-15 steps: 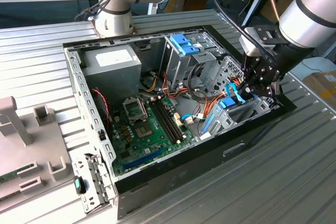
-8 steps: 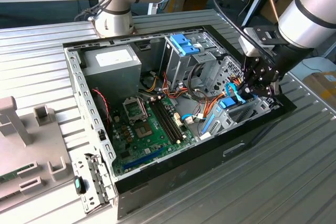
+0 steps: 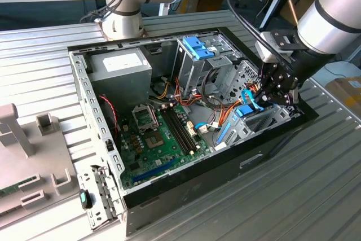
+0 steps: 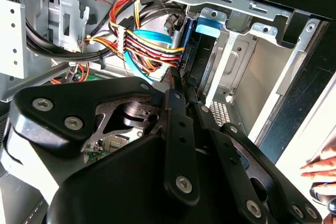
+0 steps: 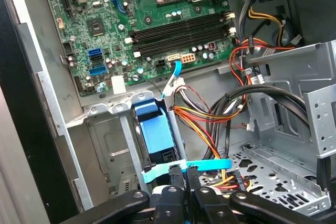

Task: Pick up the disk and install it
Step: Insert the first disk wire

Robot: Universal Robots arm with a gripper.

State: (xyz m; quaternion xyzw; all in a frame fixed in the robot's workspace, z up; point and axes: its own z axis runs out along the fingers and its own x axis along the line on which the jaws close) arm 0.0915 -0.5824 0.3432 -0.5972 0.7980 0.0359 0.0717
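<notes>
Gripping the disk (image 5: 156, 135) by its edge, the end effector (image 5: 181, 174) holds it inside the metal bay (image 5: 113, 145)

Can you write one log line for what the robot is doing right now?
gripper: shut on disk | disk: upright in bay of computer case | a person's hand nearby

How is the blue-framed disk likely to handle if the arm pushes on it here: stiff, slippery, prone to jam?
The disk stands on edge in the metal bay, so it probably slides stiffly rather than bends. Its blue frame looks like smooth plastic, likely somewhat slippery. The bay walls sit close on both sides, so a tilted push may bind it. The gripper is at its blue end tab.
</notes>
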